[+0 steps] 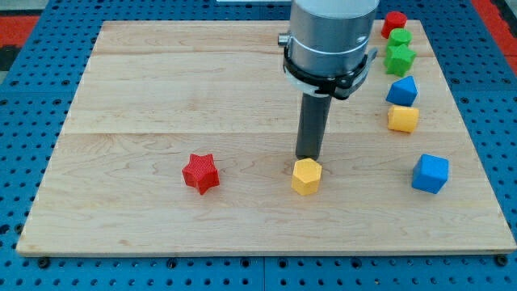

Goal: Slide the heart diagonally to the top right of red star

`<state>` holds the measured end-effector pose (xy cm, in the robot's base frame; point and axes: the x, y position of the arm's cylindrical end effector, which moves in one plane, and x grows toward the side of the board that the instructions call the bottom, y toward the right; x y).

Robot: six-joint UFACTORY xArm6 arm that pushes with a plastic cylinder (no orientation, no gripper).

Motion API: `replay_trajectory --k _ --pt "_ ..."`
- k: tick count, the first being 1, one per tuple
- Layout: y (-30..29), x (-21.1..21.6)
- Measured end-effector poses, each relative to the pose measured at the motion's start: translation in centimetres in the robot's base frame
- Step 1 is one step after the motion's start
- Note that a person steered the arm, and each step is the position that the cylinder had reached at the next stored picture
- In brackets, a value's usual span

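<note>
The red star [200, 173] lies on the wooden board [145, 89], left of centre and towards the view's bottom. A small angular yellow block [306, 176] lies to its right at about the same height; it is a hexagon. My tip [308, 158] stands right at this block's upper edge, touching it or nearly so. A second yellow block [403, 119] lies at the view's right, its shape unclear.
A column of blocks runs down the board's right side: a red block [394, 22], a green block [399, 37], a green star [399, 58], a blue block [402, 90], and lower down a blue cube [430, 173].
</note>
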<state>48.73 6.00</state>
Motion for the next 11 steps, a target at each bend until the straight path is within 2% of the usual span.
replay_trajectory --k 1,3,4,5,7,8,9,10,11 --pt "4.8 -1.2" --pt "18.8 -3.7" --pt "19.6 -6.1" --pt "12.2 -8.5" --pt "-5.6 -7.9" --pt "-8.4 -8.8" --pt "-0.3 -9.9" --pt "3.9 -6.2" --pt "-1.8 -6.1"
